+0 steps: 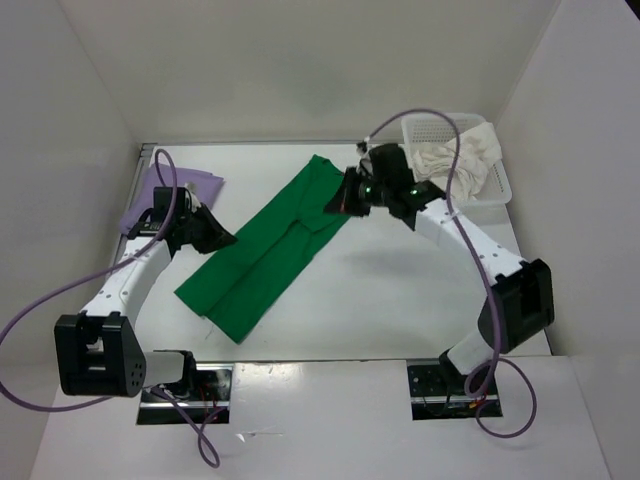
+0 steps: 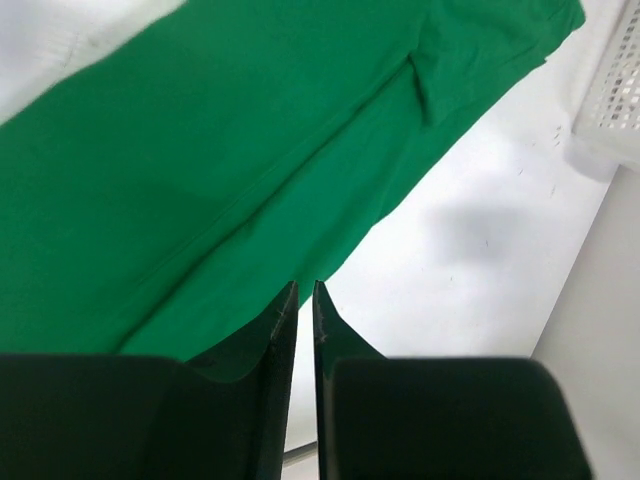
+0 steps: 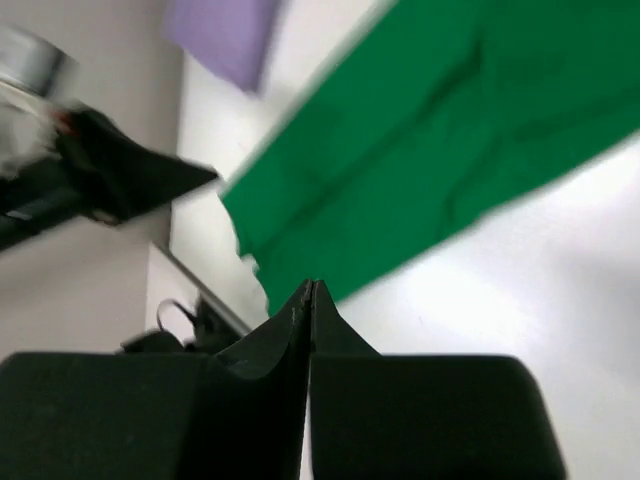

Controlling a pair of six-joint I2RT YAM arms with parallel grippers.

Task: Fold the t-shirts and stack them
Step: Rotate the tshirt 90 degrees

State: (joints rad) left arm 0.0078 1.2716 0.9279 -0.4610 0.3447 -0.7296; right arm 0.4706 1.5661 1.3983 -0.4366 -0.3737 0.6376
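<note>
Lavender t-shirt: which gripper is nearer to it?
Left. The left gripper is just beside the lavender t-shirt; the right gripper is beyond the green t-shirt, near the basket.

Your left arm [image 1: 130, 280] covers part of the purple shirt [image 1: 200, 185] at 10 o'clock; green shirt [image 2: 200, 170] runs off the left wrist view, right wrist view's smeared.

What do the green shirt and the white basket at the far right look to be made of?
Green shirt: soft matte cloth, probably a cotton-like knit; it lies limp and flat with soft creases and a stitched seam line. Basket: rigid white plastic, judging by its regular mesh of small holes and its stiff rim; the finish is too small to judge.
</note>
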